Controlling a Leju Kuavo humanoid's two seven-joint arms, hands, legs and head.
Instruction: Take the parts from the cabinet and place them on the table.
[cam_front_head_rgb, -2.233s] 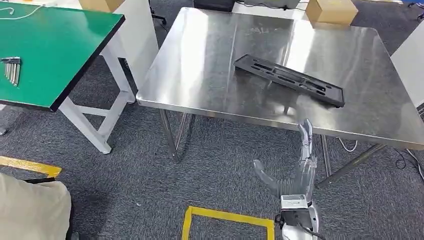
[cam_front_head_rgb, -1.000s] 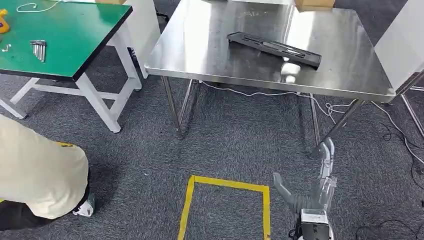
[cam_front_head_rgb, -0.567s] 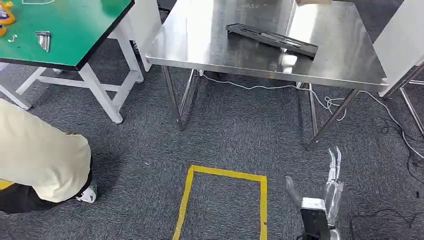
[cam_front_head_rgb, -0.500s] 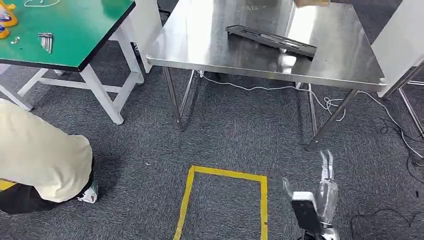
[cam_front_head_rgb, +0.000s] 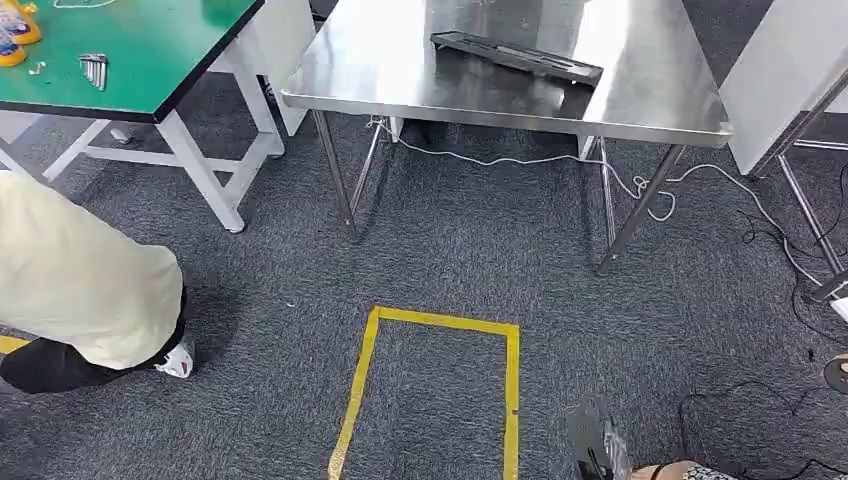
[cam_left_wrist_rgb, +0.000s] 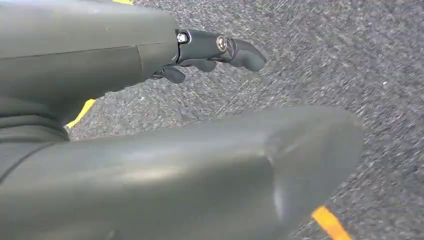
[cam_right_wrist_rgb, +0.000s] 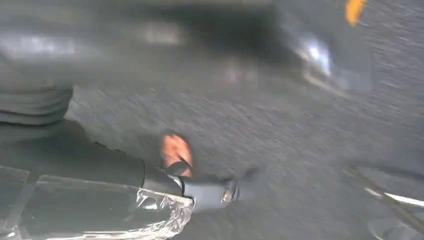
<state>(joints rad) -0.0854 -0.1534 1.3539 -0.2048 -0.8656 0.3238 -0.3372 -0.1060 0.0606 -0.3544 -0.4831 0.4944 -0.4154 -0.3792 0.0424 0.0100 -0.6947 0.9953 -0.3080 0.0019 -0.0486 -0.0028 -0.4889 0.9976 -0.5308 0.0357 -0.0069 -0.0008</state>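
Observation:
A long black slotted part (cam_front_head_rgb: 515, 57) lies flat on the steel table (cam_front_head_rgb: 400, 70) at the far side of the head view. My right hand (cam_front_head_rgb: 597, 450) hangs low at the bottom edge over the grey carpet, far from the table, and holds nothing. In the right wrist view, which is blurred, that hand (cam_right_wrist_rgb: 150, 200) wears a clear plastic wrap and its fingers (cam_right_wrist_rgb: 210, 192) reach out over carpet. My left hand (cam_left_wrist_rgb: 150, 125) hangs above the carpet with its dark fingers (cam_left_wrist_rgb: 220, 47) stretched out and nothing in them.
A green table (cam_front_head_rgb: 120, 50) with metal tools (cam_front_head_rgb: 92, 68) stands at the left. A person in beige (cam_front_head_rgb: 80, 280) crouches at the left edge. A yellow tape rectangle (cam_front_head_rgb: 430, 330) marks the floor. Cables (cam_front_head_rgb: 700, 180) trail under the steel table beside a white panel (cam_front_head_rgb: 780, 90).
The camera has drawn back from the steel table, which sits higher in the picture. My right hand has sunk to the bottom edge. The person has come further in at the left.

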